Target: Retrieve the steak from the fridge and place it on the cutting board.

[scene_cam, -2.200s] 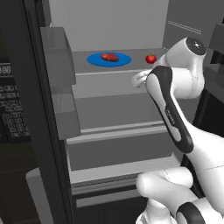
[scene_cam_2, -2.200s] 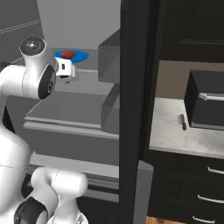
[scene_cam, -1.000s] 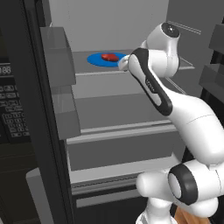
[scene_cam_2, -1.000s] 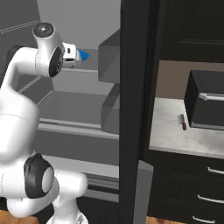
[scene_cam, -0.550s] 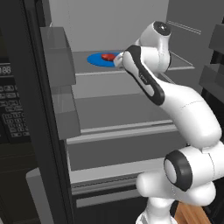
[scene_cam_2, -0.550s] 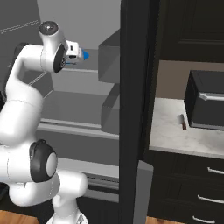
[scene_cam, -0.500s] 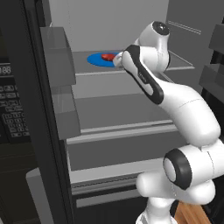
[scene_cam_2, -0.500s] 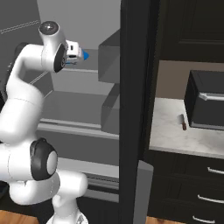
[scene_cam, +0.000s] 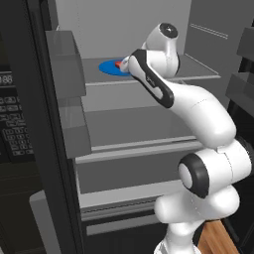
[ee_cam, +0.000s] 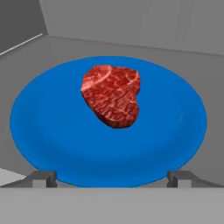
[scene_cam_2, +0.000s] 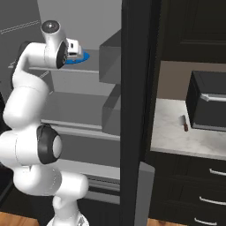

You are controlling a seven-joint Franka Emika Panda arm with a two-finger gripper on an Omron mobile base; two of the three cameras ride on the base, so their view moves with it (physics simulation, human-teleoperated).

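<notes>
Tool (ee_cam: 112, 178) spread apart near the steak (ee_cam: 113, 95); it may skid across the plate (ee_cam: 43, 127), spoiling the pinch.

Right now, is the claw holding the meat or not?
Claw: open, holding nothing. The steak lies on the plate ahead.

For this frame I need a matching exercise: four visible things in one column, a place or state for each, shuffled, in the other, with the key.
Things:
1. steak
2. blue plate
3. gripper
4. black toaster oven

Places or states:
A. on the fridge shelf
B. open, short of the plate
C. on the counter right of the fridge
D. lying on the plate

Pairs: 1-D, 2-A, 3-B, 4-C
</notes>
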